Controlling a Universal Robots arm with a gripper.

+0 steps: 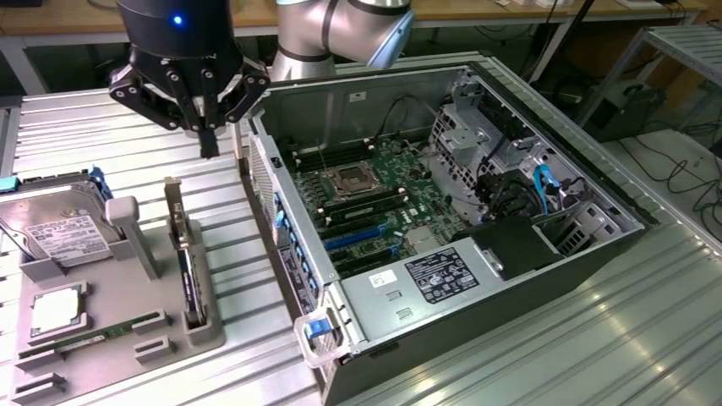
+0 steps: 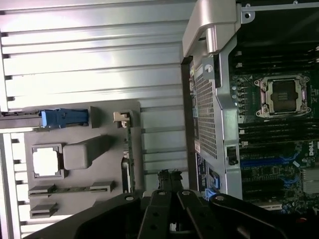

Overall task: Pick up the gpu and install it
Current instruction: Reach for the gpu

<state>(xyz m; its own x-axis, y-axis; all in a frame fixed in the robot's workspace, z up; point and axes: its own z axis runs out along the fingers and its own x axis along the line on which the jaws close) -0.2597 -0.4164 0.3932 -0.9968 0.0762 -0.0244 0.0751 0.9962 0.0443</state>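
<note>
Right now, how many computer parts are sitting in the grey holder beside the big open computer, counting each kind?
Hard drive: 1
Silver square chip: 1
Green RAM stick: 1
gpu, standing on its edge: 1
Total: 4, all in the grey holder

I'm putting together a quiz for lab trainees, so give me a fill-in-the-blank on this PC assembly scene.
1. The gripper is ____ and holds nothing.
2. The gpu stands on edge in the gray holder, ____ the computer case.
3. The hard drive carries a ____ label.
Missing words: shut; outside; white.
</note>
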